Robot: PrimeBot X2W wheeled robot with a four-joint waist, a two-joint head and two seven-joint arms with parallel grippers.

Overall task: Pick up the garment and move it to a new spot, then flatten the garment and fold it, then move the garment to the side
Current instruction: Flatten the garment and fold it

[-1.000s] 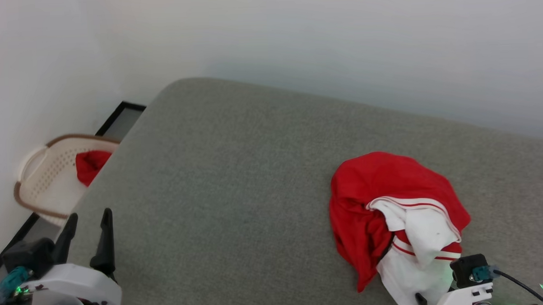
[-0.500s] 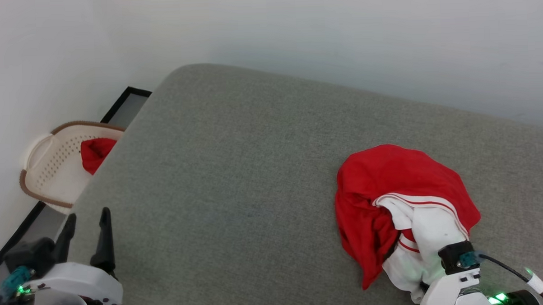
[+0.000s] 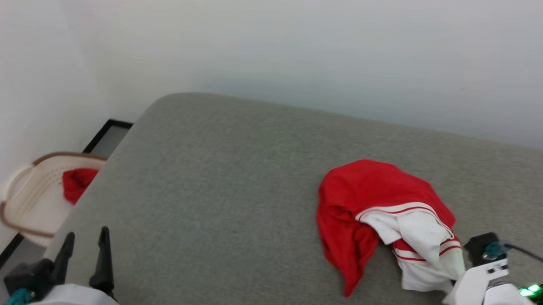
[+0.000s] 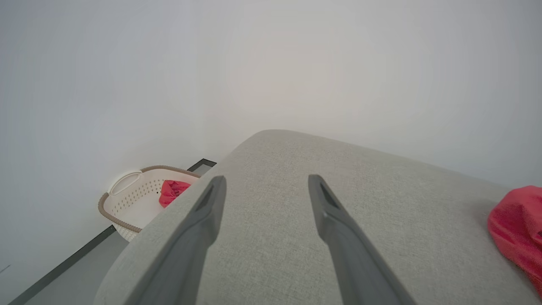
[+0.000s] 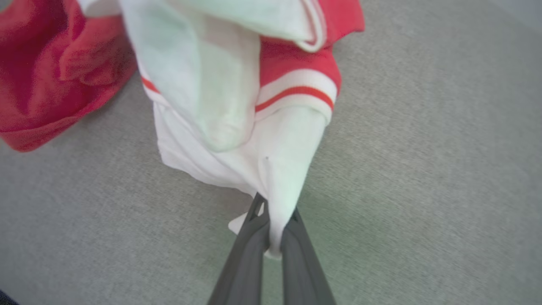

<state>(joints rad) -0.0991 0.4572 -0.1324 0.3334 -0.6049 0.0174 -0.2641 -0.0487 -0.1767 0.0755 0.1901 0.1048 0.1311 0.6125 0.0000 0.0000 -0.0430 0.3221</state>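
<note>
At the near right, the right end effector is clamped on a white fold of the garment, and the cloth is drawn into a taut peak between its two dark fingers. The rest of the red-and-white jersey lies crumpled on the grey fabric-covered worktop. Its striped trim bands face the gripping arm and its red bulk is heaped on the far side. At the near left, the left end effector hangs with its jaws spread wide and nothing between them, above the worktop's left edge and well apart from the shirt. Between the two arms, and beyond the garment, a broad stretch of bare grey surface runs to a rounded far-left corner and a straight far edge close to the pale wall. Past the left edge and lower down, a cream perforated basket with a brown rim stands on the floor against the wall. A small red cloth lies inside it.
</note>
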